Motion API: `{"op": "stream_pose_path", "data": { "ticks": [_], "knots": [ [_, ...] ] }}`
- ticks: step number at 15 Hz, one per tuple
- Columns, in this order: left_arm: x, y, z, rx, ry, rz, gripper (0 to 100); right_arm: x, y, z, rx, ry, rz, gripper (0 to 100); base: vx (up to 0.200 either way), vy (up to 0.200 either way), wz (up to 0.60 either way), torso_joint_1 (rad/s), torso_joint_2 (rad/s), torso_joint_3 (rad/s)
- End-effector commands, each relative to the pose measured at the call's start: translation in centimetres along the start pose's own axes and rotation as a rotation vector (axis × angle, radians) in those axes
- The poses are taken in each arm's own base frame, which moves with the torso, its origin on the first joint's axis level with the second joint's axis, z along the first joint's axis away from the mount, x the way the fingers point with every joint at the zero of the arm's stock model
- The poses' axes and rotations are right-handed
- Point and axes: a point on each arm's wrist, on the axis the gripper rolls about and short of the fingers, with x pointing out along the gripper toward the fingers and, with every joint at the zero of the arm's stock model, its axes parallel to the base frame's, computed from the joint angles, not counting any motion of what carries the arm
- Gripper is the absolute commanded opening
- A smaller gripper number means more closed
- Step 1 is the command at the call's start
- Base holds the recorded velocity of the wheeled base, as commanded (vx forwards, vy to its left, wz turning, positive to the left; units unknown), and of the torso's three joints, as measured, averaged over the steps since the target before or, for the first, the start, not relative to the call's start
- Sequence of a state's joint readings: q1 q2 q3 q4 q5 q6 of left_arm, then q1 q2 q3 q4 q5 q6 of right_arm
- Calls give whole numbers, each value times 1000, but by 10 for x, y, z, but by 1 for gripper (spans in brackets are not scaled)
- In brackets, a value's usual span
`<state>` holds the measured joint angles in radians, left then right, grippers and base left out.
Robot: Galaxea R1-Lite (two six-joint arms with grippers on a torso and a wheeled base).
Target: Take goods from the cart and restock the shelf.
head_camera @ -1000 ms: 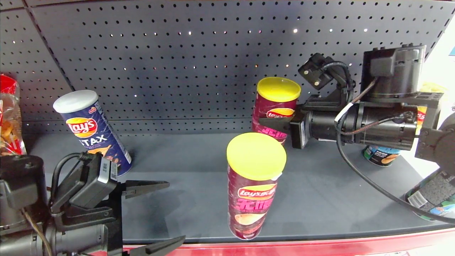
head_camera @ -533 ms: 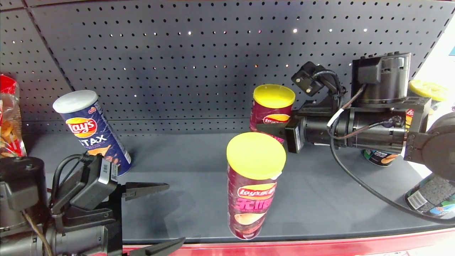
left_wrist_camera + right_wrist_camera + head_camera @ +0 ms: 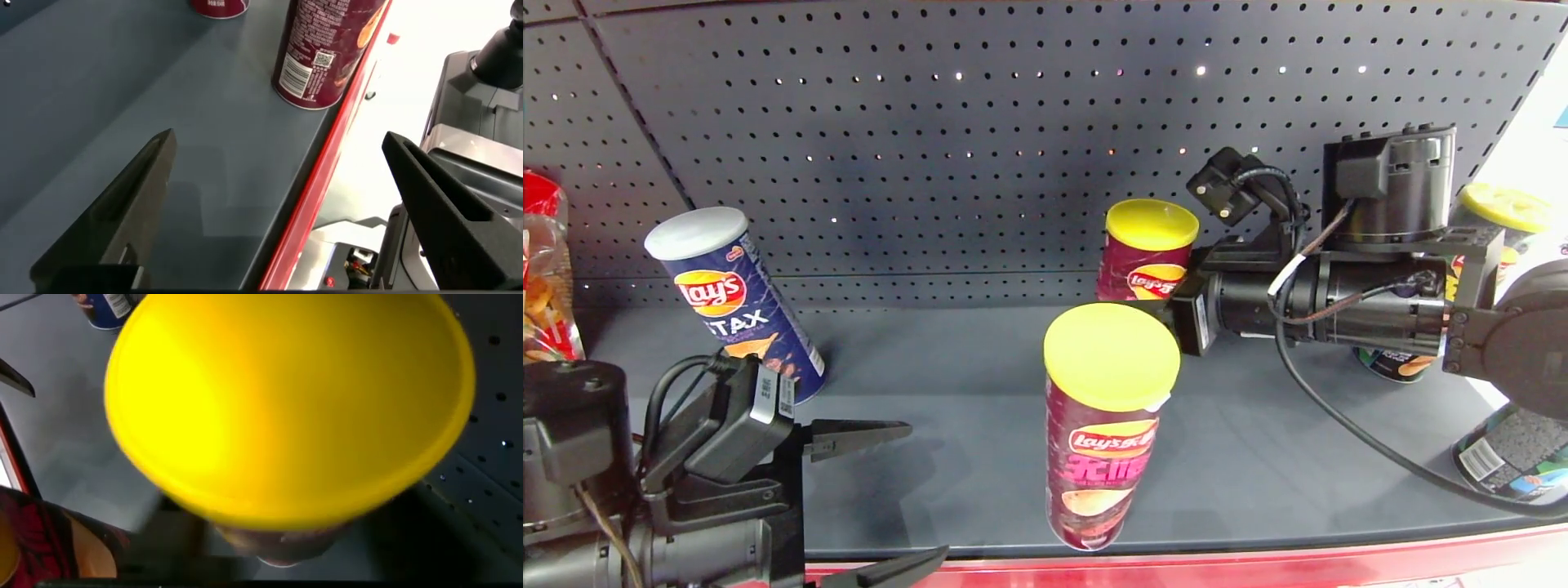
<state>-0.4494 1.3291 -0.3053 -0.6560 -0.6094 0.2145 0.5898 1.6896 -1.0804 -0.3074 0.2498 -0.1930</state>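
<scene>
Rear maroon chip can [image 3: 1147, 253], yellow lid, sits at the back of the shelf deck [image 3: 947, 359], near the pegboard [image 3: 931, 122]. Its base is hidden, so I can't tell if it's seated. Right pincer [image 3: 1150, 296] comes in from 3 o'clock and is opening around the can's body below the lid. Right wrist view looks straight down on that lid.

Clock positions below are from that can, head view.
- 6 o'clock: front maroon chip can [image 3: 1107, 425], same yellow lid, upright near the red lip [image 3: 1258, 563].
- 9 o'clock: blue chip can [image 3: 735, 302], white lid, reads as tilted, close to the pegboard.
- 7 o'clock: left pincer [image 3: 882, 490] at the front edge, spread wide, holding nothing.
- Far 9 o'clock: snack bag [image 3: 543, 269] at the frame edge.
- 3 o'clock, behind the right arm: another yellow-lidded can [image 3: 1503, 208] and a teal-labelled can [image 3: 1388, 363].
- 4 o'clock: dark-labelled can [image 3: 1515, 453] at the shelf's right end, pose unclear.

Deck is dark grey and matte, pegboard is the same grey. Past the lip, the left wrist view shows pale floor and grey equipment [image 3: 474, 106].
</scene>
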Motion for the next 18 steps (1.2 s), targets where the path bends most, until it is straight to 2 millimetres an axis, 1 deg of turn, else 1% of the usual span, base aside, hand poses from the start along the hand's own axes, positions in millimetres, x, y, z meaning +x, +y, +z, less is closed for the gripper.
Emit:
{"op": "stream_pose_path", "data": {
  "ticks": [1,2,4,5,6,7,8,9,11,12,13,14,15,17,18],
  "knots": [
    [1,0,0,-1,2,0,100,-3,1,2,8,-6,-3,100,0,0,0,0,0,0],
    [1,0,0,-1,2,0,100,-4,1,3,8,-8,-8,100,0,0,0,0,0,0],
    [1,1,0,-2,4,-1,100,-16,3,2,6,-11,-26,100,0,0,0,0,0,0],
    [1,1,0,-2,4,-1,100,-18,4,2,6,-11,-28,100,0,0,0,0,0,0],
    [2,1,0,-2,6,1,100,-32,8,-4,8,4,-56,100,0,0,0,0,0,0],
    [2,2,0,-1,4,1,100,-37,9,-5,8,6,-67,100,0,0,0,0,0,0],
    [3,3,1,-2,6,1,100,-50,13,-11,9,14,-87,100,0,0,0,0,0,0],
    [4,3,0,-4,8,2,100,-58,15,-16,10,22,-99,100,0,0,0,0,0,0],
    [5,3,-1,-3,15,-1,100,-71,19,-23,12,37,-128,100,0,0,0,0,0,0],
    [7,4,-1,-2,18,-5,100,-84,24,-30,12,43,-148,100,0,0,0,0,0,0],
    [10,6,-1,-6,26,-5,100,-92,26,-34,12,44,-157,100,0,0,0,0,0,0],
    [11,7,-2,-5,28,-7,100,-96,27,-35,12,42,-164,100,0,0,0,0,0,0],
    [16,9,-1,-7,37,-15,100,-109,31,-41,11,40,-183,100,0,0,0,0,0,0],
    [26,9,-1,0,50,-43,100,-127,38,-52,10,39,-194,100,0,0,0,0,0,0],
    [30,11,-4,-6,66,-45,100,-136,42,-58,7,35,-197,100,0,0,0,0,0,0]
  ]
}}
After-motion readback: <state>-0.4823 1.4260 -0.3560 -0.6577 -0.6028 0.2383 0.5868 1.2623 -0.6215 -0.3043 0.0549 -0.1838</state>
